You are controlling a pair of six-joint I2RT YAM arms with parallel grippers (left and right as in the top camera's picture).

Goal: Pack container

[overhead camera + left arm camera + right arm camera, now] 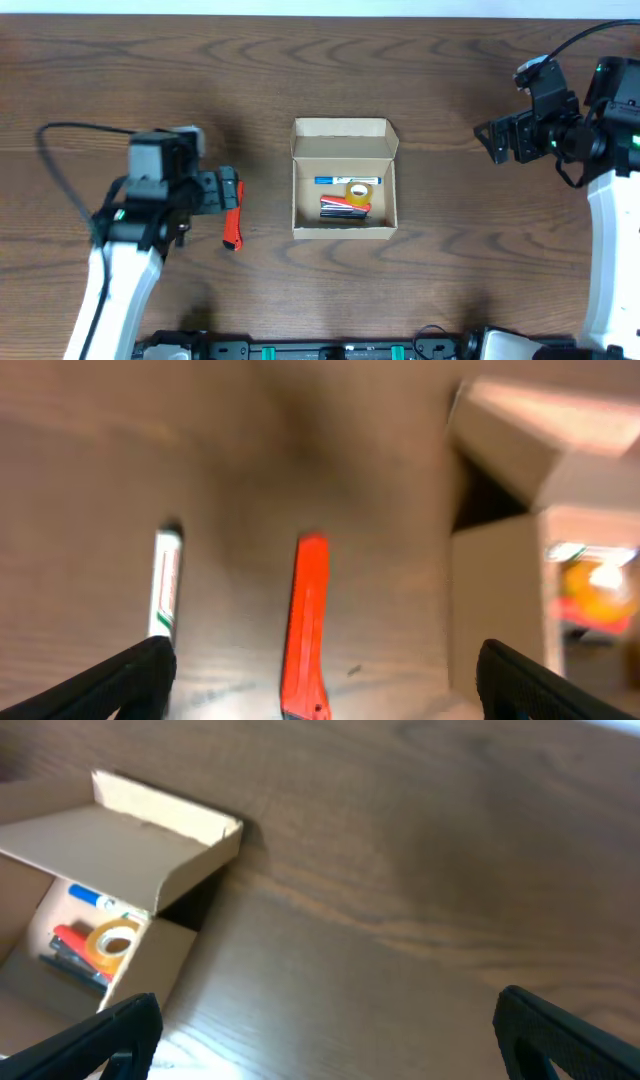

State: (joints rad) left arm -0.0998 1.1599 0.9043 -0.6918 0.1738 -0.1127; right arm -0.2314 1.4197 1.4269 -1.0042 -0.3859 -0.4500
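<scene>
The tan cardboard container stands open mid-table, its flap lid raised at the far side. Inside lie a blue pen, a yellow tape roll and red and black items. An orange-red cutter lies on the table left of the box. My left gripper is open and empty well above it; in the left wrist view the cutter lies between the fingers, with a white and green pen to its left. My right gripper is open and empty, to the right of the box.
The box's side wall shows at the right of the left wrist view. In the right wrist view the container is at the far left and bare wood lies under the gripper. A black cable loops left of the left arm.
</scene>
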